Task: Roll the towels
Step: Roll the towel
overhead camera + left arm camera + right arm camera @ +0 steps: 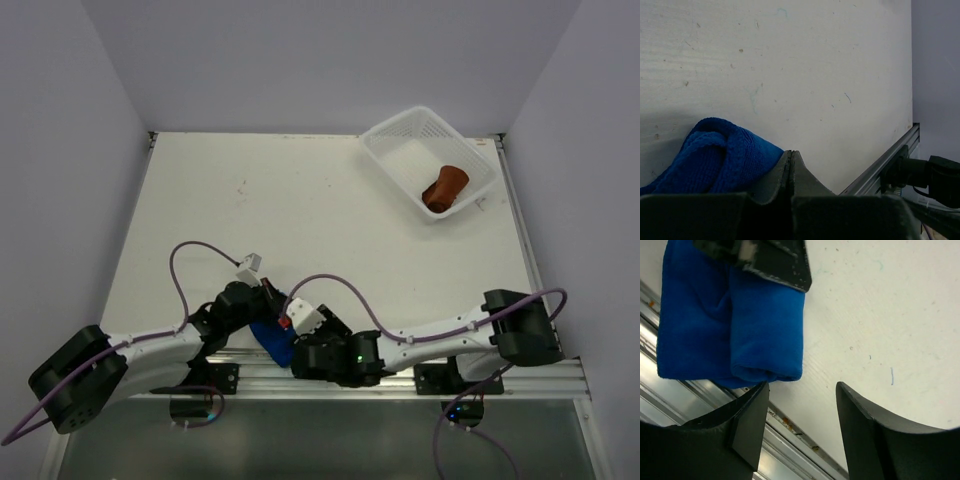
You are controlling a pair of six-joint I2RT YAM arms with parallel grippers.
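The right end effector (802, 390) is standing wide, its two fingers apart with only bare counter (880, 315) between them. The tip of one finger is sitting just beside the near end of the blue towel (730, 315). The left end effector (791, 155) is pressing its fingers flat together with nothing showing between them, and the blue towel (715, 155) is bunching up right against one finger.

From above, both end effectors are meeting over the blue towel (272, 342), which is lying as a thick folded bundle at the near edge of the counter, overlapping the metal rail (790, 440).

Well apart, at the far right corner, the rust-brown towel (445, 187) is lying rolled inside the white mesh basket (393, 123).
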